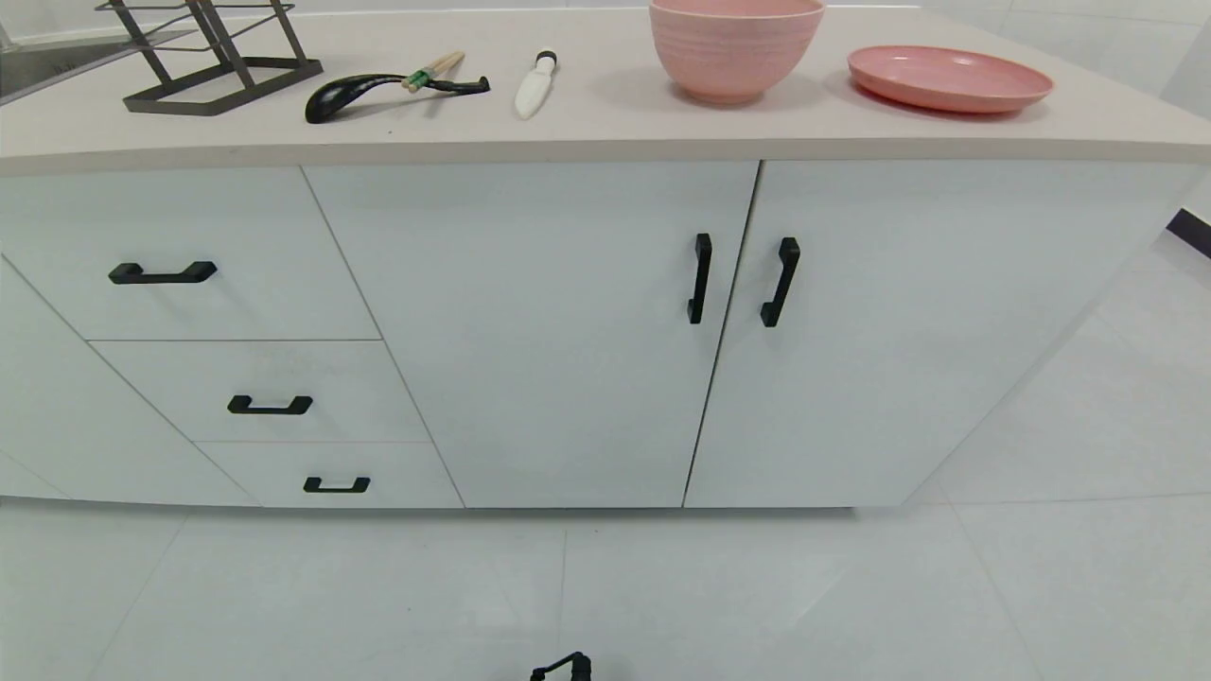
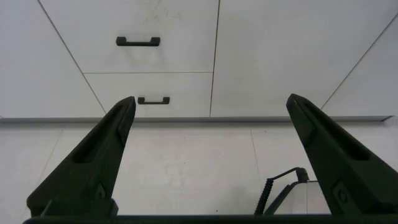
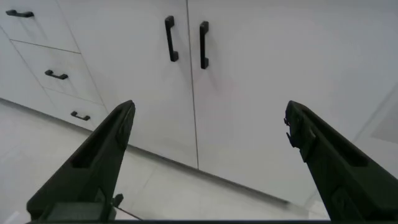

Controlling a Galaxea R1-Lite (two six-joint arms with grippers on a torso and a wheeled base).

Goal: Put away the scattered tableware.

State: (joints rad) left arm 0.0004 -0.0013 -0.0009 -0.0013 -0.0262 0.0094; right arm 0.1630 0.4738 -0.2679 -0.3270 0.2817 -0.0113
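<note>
Left gripper (image 2: 211, 99) was seen held low over the tiled floor (image 1: 662, 586), its pincer spread wide with nothing between the fingers. Right gripper (image 3: 209, 106) was likewise spread wide and empty, facing the cabinet doors (image 3: 186, 81).

Beyond the floor, a white cabinet was noted. Three drawers (image 1: 236, 312) were stacked on the left, each with a black handle. Two closed doors stood to the right, their upright black handles just beside each other at the seam.

On the countertop (image 1: 605, 132) above, the tableware was found scattered. Nearest the front edge, a black spoon (image 1: 331, 98) was laid on its side. A pair of chopsticks (image 1: 435, 68) was crossed over its handle, touching it. Just right of these lay a white utensil (image 1: 535, 87). Farther right, a pink bowl (image 1: 736, 47) was set upright, with a pink plate (image 1: 949, 78) near it but apart. At the left, a dark metal rack (image 1: 218, 66) was recorded, and a sink (image 1: 47, 61) behind it at the corner.
</note>
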